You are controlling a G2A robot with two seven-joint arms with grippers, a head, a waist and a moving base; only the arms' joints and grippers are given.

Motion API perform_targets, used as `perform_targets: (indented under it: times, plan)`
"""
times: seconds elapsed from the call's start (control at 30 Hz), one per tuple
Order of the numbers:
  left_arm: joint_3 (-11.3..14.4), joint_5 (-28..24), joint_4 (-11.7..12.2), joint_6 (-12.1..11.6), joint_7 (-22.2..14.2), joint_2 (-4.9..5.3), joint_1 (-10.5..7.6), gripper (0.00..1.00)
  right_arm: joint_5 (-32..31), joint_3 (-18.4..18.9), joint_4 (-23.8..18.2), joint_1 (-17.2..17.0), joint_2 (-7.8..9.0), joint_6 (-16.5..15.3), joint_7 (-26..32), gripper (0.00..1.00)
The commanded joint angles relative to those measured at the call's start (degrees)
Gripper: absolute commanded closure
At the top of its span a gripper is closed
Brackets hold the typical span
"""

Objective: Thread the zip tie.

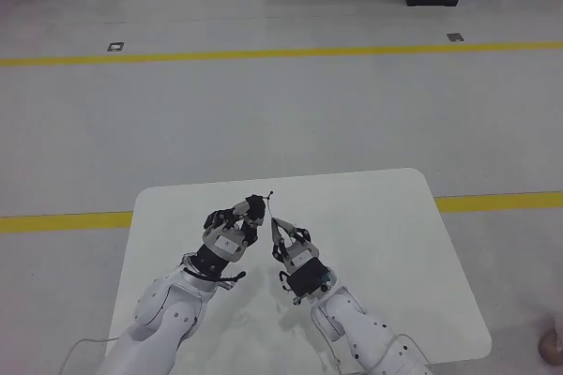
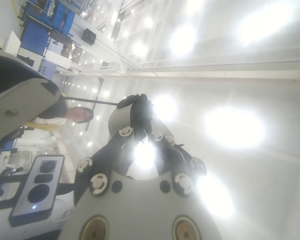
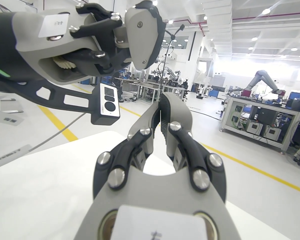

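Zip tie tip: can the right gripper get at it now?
Likely not as is: the right gripper is shut on the zip tie farther along. The tip pokes past the left gripper, nothing between.

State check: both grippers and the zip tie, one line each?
left gripper: shut on zip tie, one end sticking out past its fingertips.
right gripper: shut on zip tie, strap rising from its fingertips.
zip tie: held in the air between both grippers, bent; cannot tell if it is threaded.
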Motion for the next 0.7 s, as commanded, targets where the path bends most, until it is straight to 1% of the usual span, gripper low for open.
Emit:
perform_targets:
  times: [0.0,0.67]
  plan:
    - [0.0,0.0,-0.1,-0.1,0.0,-0.04,0.01,1.0,0.0,-0.1,0.0,0.1,0.12,0.1,0.1,1.0]
    - [0.1,0.9,-0.2,-0.4,0.0,-0.37,0.34,1.0,0.0,-0.7,-0.6,0.0,1.05,0.6,0.6,1.0]
